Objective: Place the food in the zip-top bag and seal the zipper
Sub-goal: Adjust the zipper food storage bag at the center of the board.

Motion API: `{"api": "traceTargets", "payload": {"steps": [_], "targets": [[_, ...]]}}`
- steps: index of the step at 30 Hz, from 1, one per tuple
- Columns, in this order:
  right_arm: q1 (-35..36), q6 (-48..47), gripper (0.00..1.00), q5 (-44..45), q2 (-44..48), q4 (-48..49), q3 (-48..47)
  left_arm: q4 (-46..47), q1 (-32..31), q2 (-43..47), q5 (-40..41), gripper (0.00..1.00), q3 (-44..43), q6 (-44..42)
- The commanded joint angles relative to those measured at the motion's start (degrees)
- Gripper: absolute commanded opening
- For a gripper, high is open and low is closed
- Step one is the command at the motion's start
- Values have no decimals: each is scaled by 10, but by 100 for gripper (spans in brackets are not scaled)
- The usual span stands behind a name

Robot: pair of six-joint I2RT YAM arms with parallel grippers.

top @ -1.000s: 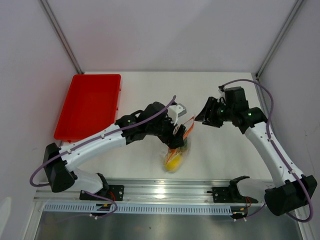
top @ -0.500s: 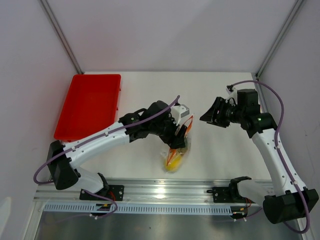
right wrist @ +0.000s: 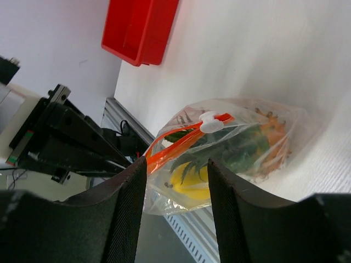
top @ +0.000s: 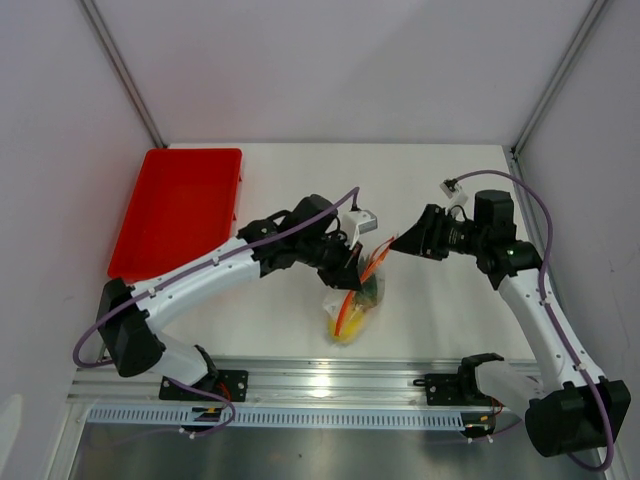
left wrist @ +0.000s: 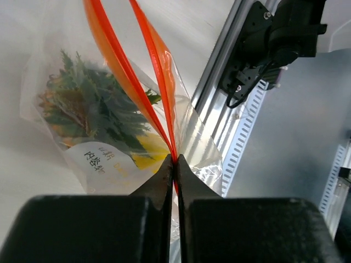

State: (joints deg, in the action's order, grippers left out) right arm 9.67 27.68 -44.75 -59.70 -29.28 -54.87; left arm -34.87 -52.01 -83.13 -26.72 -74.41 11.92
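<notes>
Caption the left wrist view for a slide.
Left end effector shut on the zipper, food inside the zip-top bag.

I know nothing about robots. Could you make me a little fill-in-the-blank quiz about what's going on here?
The left gripper pinches the middle of the zip-top bag's red ____.
The toy pineapple lies ____ that bag.
The jaws of the right gripper stand ____.
The small slider on the red strip is coloured ____.
Missing words: zipper, inside, open, white.
</notes>
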Motion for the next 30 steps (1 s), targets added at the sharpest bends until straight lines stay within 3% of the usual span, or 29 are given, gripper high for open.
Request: {"api": "traceTargets", "payload": {"steps": [1, 7, 12, 16, 17, 20, 30], "targets": [[-4, -37, 50, -36, 19, 40, -7, 10, 16, 34, -44, 1, 6, -8], [-6, -80, 44, -20, 21, 27, -14, 29, 66, 87, -113, 1, 59, -8], [-6, -34, 34, -59, 13, 137, 37, 43, 97, 122, -187, 1, 86, -8], [-3, 2, 39, -108, 22, 283, 96, 41, 106, 128, -236, 1, 83, -16], [-2, -3, 44, -106, 24, 287, 108, 38, 108, 129, -244, 1, 81, -18], [-1, -31, 47, -120, 19, 316, 117, 31, 113, 130, -258, 1, 81, -24], [43, -17, 43, -166, -28, 469, 168, 30, 118, 133, -270, 1, 95, -26]]}}
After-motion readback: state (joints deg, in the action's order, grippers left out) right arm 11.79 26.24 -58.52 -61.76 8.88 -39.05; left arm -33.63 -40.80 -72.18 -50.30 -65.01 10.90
